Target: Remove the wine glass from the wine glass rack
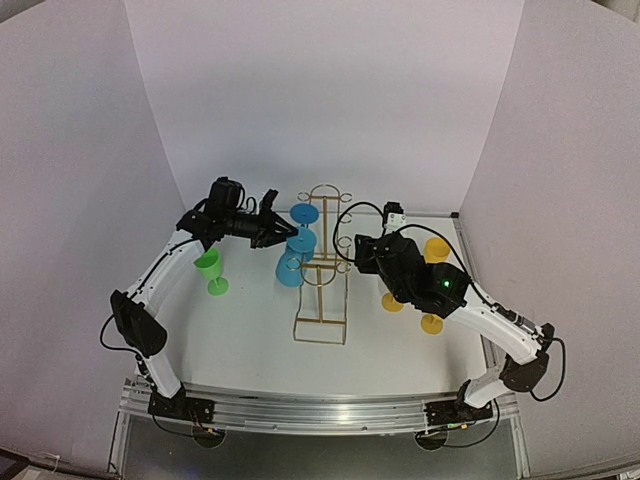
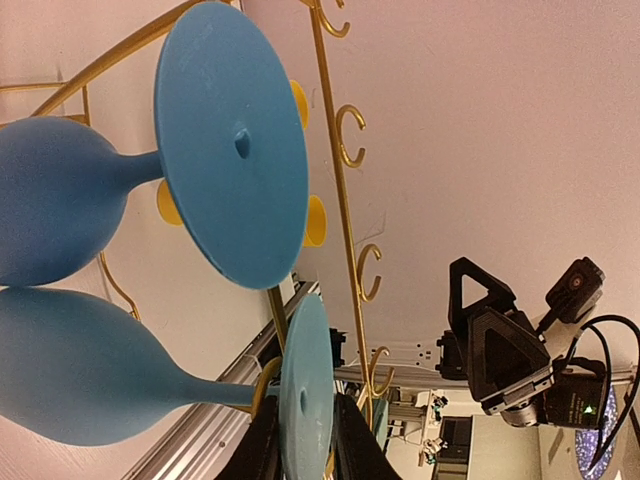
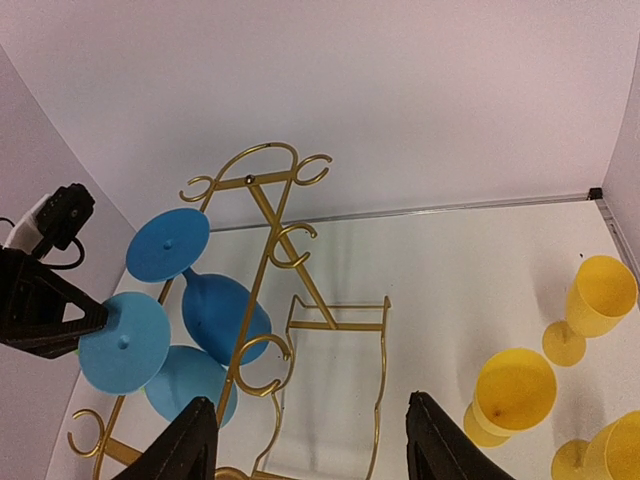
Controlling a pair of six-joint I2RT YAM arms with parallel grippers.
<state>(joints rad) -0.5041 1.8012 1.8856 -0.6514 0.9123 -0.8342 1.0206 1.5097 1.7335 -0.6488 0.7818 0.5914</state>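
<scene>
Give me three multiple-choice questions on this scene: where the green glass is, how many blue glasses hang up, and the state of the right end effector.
1. Where is the green glass? A standing on the table, left of the rack; B hanging from the rack; C lying behind the rack.
2. How many blue glasses hang on the rack? A one; B two; C four.
3. How is the right end effector? A open, nothing between its fingers; B shut on the rack; C shut on a blue glass.
Answers: 1 A, it stands upright, off the rack; 2 B, two bowls hang side by side; 3 A, its fingers stand wide apart, holding nothing.
</scene>
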